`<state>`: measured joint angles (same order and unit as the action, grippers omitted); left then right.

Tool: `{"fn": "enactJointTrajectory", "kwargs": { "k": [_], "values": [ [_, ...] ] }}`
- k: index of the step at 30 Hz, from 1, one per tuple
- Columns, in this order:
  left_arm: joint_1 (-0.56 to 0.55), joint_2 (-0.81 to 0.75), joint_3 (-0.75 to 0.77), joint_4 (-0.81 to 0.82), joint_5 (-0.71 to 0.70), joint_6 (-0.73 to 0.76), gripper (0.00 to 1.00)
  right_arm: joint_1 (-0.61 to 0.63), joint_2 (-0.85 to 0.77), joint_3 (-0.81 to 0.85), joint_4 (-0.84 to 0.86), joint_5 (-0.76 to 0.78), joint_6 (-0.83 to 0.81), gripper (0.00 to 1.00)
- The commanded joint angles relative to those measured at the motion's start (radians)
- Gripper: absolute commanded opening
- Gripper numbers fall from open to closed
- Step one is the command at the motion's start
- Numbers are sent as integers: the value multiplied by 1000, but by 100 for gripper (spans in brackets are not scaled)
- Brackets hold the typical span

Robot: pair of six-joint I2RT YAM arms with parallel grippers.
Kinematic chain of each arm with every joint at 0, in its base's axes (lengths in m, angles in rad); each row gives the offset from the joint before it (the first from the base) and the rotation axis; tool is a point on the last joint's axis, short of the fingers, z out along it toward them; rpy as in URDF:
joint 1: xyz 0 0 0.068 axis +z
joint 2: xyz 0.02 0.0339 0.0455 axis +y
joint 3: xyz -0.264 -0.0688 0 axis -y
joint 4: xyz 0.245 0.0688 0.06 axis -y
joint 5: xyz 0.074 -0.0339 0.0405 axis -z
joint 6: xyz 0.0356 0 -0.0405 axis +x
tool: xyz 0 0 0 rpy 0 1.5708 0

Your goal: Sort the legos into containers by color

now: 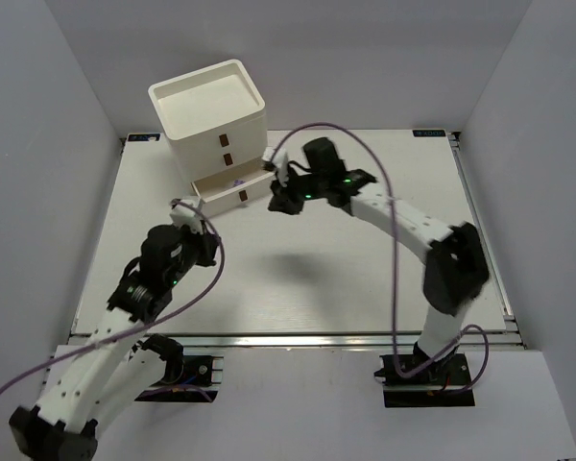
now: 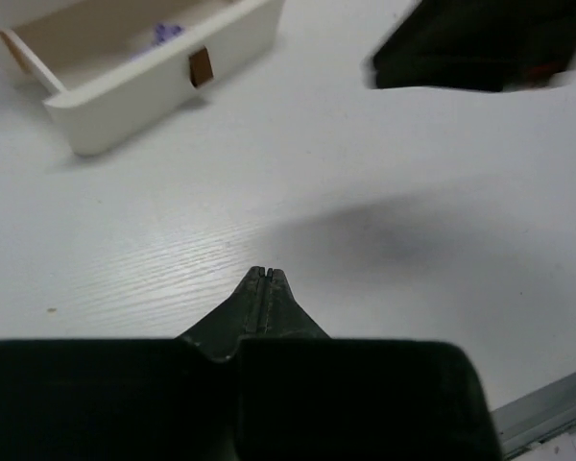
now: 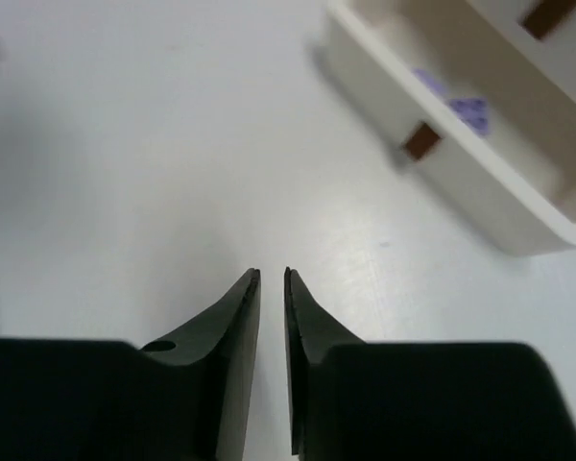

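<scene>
Overhead view: the bottom drawer of the white unit is standing pulled out, with light purple legos lying inside. I am seeing no loose bricks on the table. The left end effector is sitting a little off the drawer's left front corner and the right end effector just beside its right end, so the right arm is nearer.

Left wrist view: the left end effector is pressing fully closed on nothing. The drawer is lying ahead and to the left, well apart, and its brown handle is facing this way. One purple lego is showing inside.

Right wrist view: the right end effector is showing only a thin slit between its fingers, with nothing in it. The drawer is lying ahead and to the right, its long front running diagonally across the frame. Its handle is on the near face and the purple legos are resting behind it.

Judgement: any next move is turning on that drawer front, which is facing both arms.
</scene>
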<state>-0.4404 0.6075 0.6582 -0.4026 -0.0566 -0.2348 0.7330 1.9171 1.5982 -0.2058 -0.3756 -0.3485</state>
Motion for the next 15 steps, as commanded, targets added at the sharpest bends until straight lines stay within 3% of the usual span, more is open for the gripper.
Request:
{"fn": "enactJointTrajectory", "kwargs": {
  "k": [1, 2, 4, 6, 7, 8, 9, 13, 15],
  "values": [
    [5, 197, 59, 77, 118, -14, 1, -61, -255, -148, -272, -619, -78, 24],
    [5, 257, 78, 100, 135, -11, 10, -64, -332, -173, -326, -676, -122, 29],
    [5, 455, 122, 116, 150, 12, 16, -72, -410, -240, -437, -643, -242, 28],
    [5, 657, 210, 110, 144, 51, 27, -93, -551, -315, -358, -539, -215, 7],
    [5, 719, 239, 111, 127, 66, 31, -105, -602, -414, -310, -501, -189, 0],
    [5, 777, 294, 113, 107, 83, 33, -110, -698, -463, -266, -443, -166, 0],
    [5, 878, 319, 119, 72, 91, 34, -118, -742, -510, -226, -416, -126, 0],
    [5, 1043, 423, 184, -119, 136, 31, -153, -944, -704, -48, -286, -86, 0],
    [-6, 1081, 448, 235, -213, 169, 27, -170, -960, -736, -47, -252, -90, 0]
  ]
}}
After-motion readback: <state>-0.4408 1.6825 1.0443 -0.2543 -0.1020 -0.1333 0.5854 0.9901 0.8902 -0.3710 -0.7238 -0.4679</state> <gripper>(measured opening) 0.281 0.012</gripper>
